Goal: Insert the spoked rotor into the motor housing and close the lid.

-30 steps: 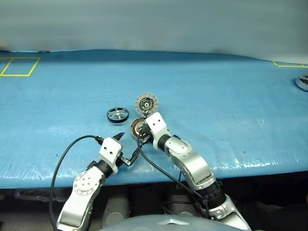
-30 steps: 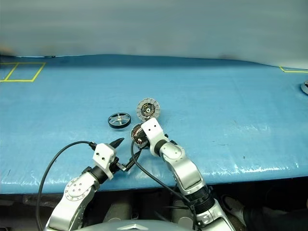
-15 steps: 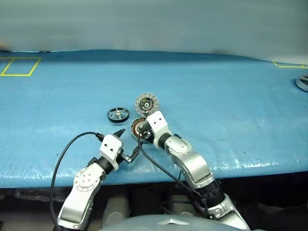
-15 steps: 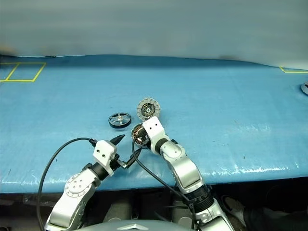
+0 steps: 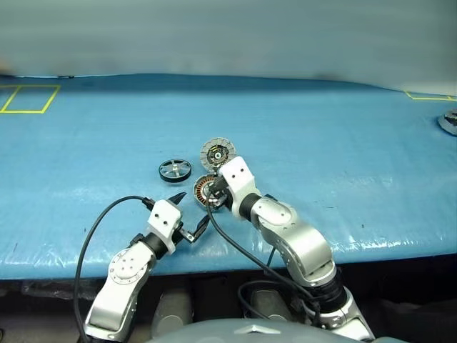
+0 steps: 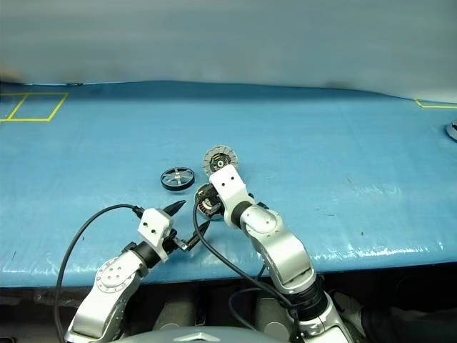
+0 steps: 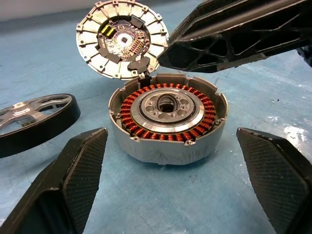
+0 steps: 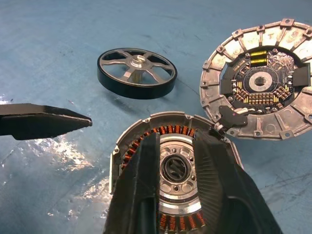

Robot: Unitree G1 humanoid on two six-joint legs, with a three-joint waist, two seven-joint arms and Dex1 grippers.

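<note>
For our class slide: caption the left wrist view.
Open housing, lid up, rotor beside it, right gripper above.

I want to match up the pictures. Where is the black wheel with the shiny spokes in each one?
Left eye view: the spoked rotor lies flat on the blue table, left of the motor housing.
Right eye view: same spot.
Left wrist view: at the left edge.
Right wrist view: upper middle.
Shared landmark: the open lid, standing up behind the housing.

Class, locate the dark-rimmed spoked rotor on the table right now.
The dark-rimmed, silver-spoked rotor lies flat on the blue table, left of the copper-wound silver housing and its open lid, untouched.
</note>
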